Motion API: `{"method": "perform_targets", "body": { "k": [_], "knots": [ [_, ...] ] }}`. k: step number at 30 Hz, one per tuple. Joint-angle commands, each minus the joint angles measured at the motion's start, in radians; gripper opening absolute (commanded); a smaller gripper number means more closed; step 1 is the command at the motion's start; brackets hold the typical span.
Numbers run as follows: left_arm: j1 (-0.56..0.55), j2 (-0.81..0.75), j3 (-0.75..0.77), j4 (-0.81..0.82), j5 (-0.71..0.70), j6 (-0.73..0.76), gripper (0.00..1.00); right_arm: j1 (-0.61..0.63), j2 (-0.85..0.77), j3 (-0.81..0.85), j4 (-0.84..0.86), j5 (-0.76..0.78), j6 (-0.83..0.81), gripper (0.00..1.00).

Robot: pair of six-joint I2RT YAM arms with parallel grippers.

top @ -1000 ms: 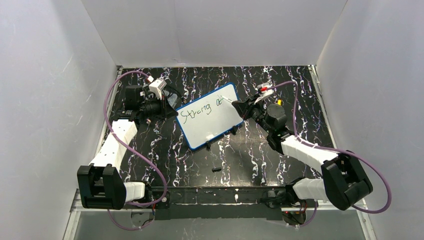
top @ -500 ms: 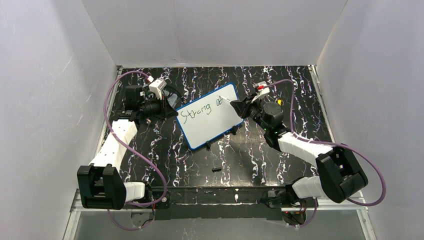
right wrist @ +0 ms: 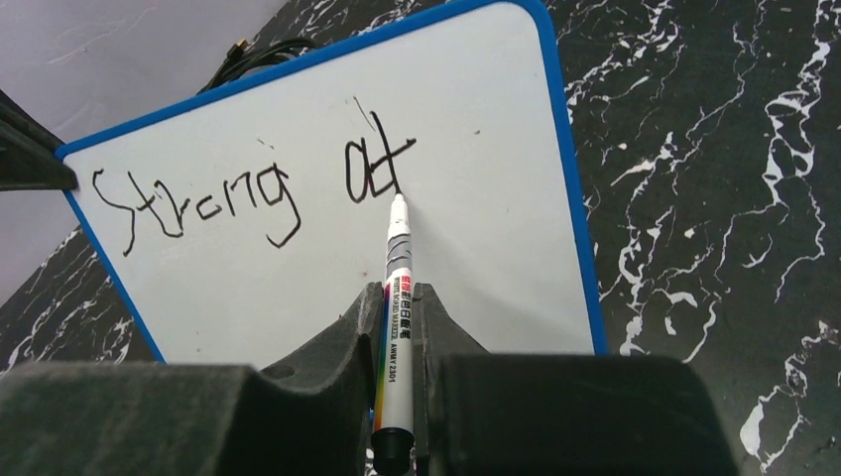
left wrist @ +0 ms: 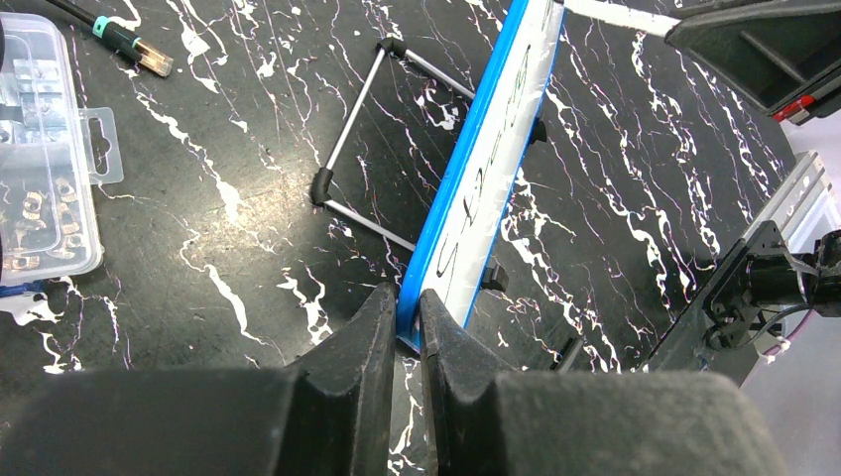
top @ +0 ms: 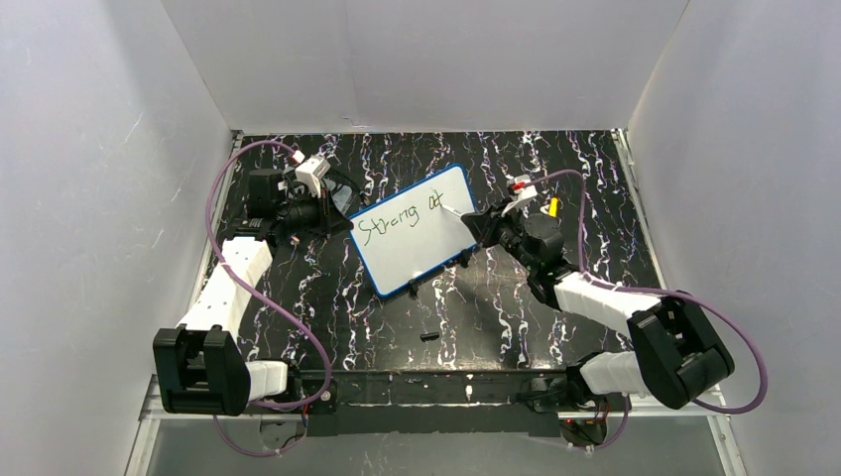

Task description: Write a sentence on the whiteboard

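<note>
The small white rectangular whiteboard with the thin blue rim [top: 417, 230] is standing tilted on a thin wire stand [left wrist: 349, 147] around the middle of the black white-veined table [top: 496, 317]. It is leaning back so that its face is meeting the right arm. The dark handwritten sentence [right wrist: 248, 193] is running along the board's upper part and so far is reading only "Strong at", so much of the writing is probably yet to come.

The left gripper [left wrist: 407, 297] is clenching the board's blue rim at its near corner, one finger on each face. This is likely steadying the propped board against the push of the pen. The right gripper [right wrist: 399, 290] is gripping a slim white whiteboard marker with a printed label [right wrist: 399, 248]. Its fingers are closing tight on the barrel with no gap showing. The marker is pointing away from the wrist, and its tip is touching the board at the foot of the "t".

A clear plastic compartment box [left wrist: 40, 149] is lying on the table well apart from the board, at the left of the left wrist view.
</note>
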Motion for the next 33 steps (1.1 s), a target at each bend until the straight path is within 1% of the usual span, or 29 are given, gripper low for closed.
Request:
{"method": "perform_targets", "body": {
  "k": [1, 8, 18, 20, 28, 30, 33],
  "knots": [
    [-0.005, -0.016, 0.006, -0.020, 0.007, 0.010, 0.00, 0.006, -0.024, -0.038, -0.001, 0.031, 0.004, 0.01],
    [-0.006, -0.016, 0.005, -0.020, 0.004, 0.010, 0.00, 0.006, -0.047, -0.048, -0.025, 0.055, -0.005, 0.01],
    [-0.005, -0.021, 0.004, -0.020, 0.002, 0.010, 0.00, 0.006, -0.037, 0.015, -0.054, 0.062, -0.042, 0.01],
    [-0.006, -0.021, 0.004, -0.020, 0.000, 0.010, 0.00, 0.006, -0.045, 0.027, -0.065, 0.106, -0.054, 0.01],
    [-0.006, -0.022, 0.005, -0.020, -0.003, 0.010, 0.00, 0.006, -0.150, 0.120, -0.196, 0.160, -0.115, 0.01],
    [-0.005, -0.025, 0.004, -0.020, -0.003, 0.010, 0.00, 0.006, -0.168, 0.145, -0.230, 0.135, -0.123, 0.01],
    [-0.005, -0.029, 0.004, -0.020, -0.001, 0.010, 0.00, 0.017, -0.178, 0.169, -0.265, 0.041, -0.114, 0.01]
  ]
}}
